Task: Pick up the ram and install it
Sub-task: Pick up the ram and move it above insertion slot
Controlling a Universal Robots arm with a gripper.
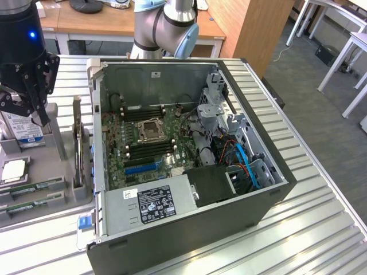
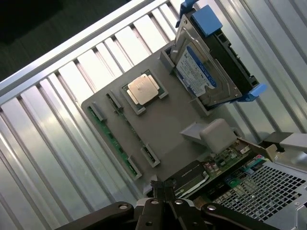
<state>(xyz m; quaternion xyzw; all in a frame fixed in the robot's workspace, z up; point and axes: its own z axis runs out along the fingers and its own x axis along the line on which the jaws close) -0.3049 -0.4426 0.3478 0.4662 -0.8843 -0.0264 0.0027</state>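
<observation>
Above the grey tray (image 2: 177, 115), the fingers (image 2: 162, 191) hover closed, empty — ram (image 2: 112, 141) slotted there, drive label (image 2: 194, 72) illegible.

We look across a ribbed metal table (image 1: 321, 195). Beyond its far edge stand a wooden desk (image 1: 103, 22) and a tall wooden panel (image 1: 252, 28). On the exterior view's right of it we see grey carpet (image 1: 327, 114) and a white table (image 1: 360, 39).

Silver-grey arm (image 1: 153, 26) with pale-blue joint cap (image 1: 187, 40); black gripper (image 2: 163, 191) with silver screws (image 2: 124, 207), blue light (image 1: 32, 34).
</observation>
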